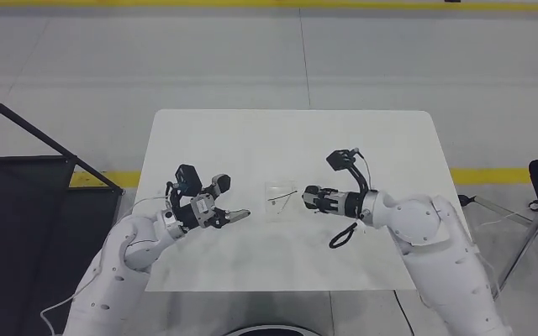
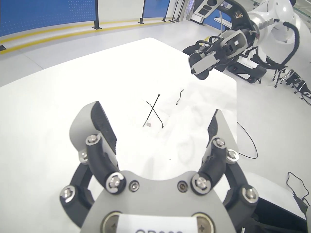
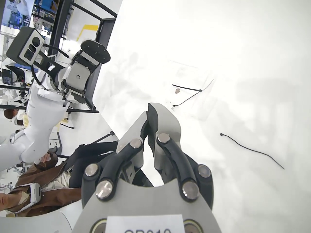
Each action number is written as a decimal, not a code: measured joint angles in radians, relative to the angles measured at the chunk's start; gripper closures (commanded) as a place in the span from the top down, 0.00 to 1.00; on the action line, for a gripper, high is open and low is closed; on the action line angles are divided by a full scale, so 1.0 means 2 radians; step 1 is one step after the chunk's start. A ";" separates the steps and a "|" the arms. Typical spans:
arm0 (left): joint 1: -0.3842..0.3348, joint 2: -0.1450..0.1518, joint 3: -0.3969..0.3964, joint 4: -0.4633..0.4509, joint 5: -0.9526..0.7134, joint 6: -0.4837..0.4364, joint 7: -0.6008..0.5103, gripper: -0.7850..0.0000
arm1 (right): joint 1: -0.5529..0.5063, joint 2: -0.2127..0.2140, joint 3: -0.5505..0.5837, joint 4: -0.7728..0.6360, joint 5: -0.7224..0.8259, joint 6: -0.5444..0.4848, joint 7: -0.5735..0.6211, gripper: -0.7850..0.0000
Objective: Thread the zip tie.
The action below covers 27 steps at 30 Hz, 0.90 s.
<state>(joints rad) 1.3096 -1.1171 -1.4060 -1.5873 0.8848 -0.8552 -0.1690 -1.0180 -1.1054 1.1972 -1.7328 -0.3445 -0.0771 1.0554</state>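
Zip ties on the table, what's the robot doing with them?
Nothing is threaded yet. Two black zip ties lie crossed on the white table, and a third zip tie lies apart from them. The left claw is open and the right claw is shut. Both are empty, one on each side of the crossed pair.

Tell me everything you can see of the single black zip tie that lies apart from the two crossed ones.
The single zip tie is a thin black strip, plastic by its look, with a small head at one end and a thin tail. It is unthreaded, forming no loop. It lies flat on the white table, gently wavy, apart from the crossed pair. Only the table touches it.
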 measured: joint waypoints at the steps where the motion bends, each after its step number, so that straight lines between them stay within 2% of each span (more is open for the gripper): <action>1: 0.000 0.000 0.000 0.002 0.000 -0.001 0.000 1.00 | 0.000 0.002 0.004 0.001 -0.003 -0.014 0.014 0.00; 2: 0.000 0.000 0.000 0.002 0.000 -0.001 0.000 1.00 | 0.001 0.004 0.007 0.001 -0.006 -0.025 0.026 0.00; 4: -0.001 0.000 0.000 0.002 0.000 -0.001 0.000 1.00 | -0.001 0.009 0.016 -0.002 -0.011 -0.049 0.055 0.34; 5: -0.001 0.000 0.000 0.002 0.000 -0.001 0.000 1.00 | -0.003 0.011 0.020 -0.004 -0.013 -0.055 0.068 0.93; 7: -0.001 0.000 0.000 0.002 0.000 -0.001 0.000 1.00 | -0.007 0.014 0.029 -0.011 -0.018 -0.053 0.086 0.93; 14: -0.001 0.000 0.000 0.002 0.000 -0.001 0.000 1.00 | -0.007 0.014 0.030 -0.011 -0.018 -0.051 0.086 0.93; 15: -0.001 0.000 0.000 0.002 0.000 -0.001 0.000 1.00 | -0.007 0.014 0.030 -0.011 -0.018 -0.051 0.086 1.00; 16: -0.001 0.000 0.000 0.002 0.000 -0.001 0.000 1.00 | -0.007 0.014 0.030 -0.012 -0.018 -0.051 0.086 0.97; 18: -0.001 0.000 0.000 0.002 0.000 -0.001 0.000 1.00 | -0.010 0.014 0.027 -0.011 -0.007 -0.062 0.083 0.84; 19: 0.000 0.000 0.000 0.002 0.000 -0.001 0.000 1.00 | -0.010 0.014 0.029 -0.001 0.011 -0.084 0.079 0.86; 20: 0.000 0.000 0.000 0.001 -0.001 0.001 0.001 1.00 | -0.007 0.016 0.031 0.007 0.022 -0.102 0.077 0.94; 21: 0.002 0.000 -0.001 -0.001 -0.005 0.006 0.004 1.00 | -0.004 0.017 0.031 0.007 0.026 -0.118 0.077 0.93; 22: 0.004 0.000 -0.003 -0.003 -0.015 0.015 0.009 1.00 | -0.001 0.018 0.028 -0.001 0.016 -0.132 0.077 0.88; 23: 0.006 0.000 -0.004 -0.004 -0.024 0.019 0.010 1.00 | 0.001 0.019 0.025 -0.011 -0.004 -0.138 0.077 0.73; 24: 0.007 0.000 -0.006 -0.005 -0.034 0.021 0.010 1.00 | 0.001 0.020 0.020 -0.021 -0.032 -0.145 0.077 0.71; 26: 0.007 0.001 -0.010 -0.003 -0.055 0.022 0.003 1.00 | 0.000 0.022 0.008 -0.042 -0.102 -0.164 0.080 0.93; 27: 0.006 0.001 -0.011 -0.002 -0.062 0.024 -0.001 1.00 | 0.000 0.022 0.002 -0.049 -0.125 -0.174 0.084 1.00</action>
<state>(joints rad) 1.3221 -1.1141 -1.4286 -1.5911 0.7606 -0.8079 -0.1711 -1.0188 -1.0607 1.2003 -1.8312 -0.5945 -0.4251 1.2234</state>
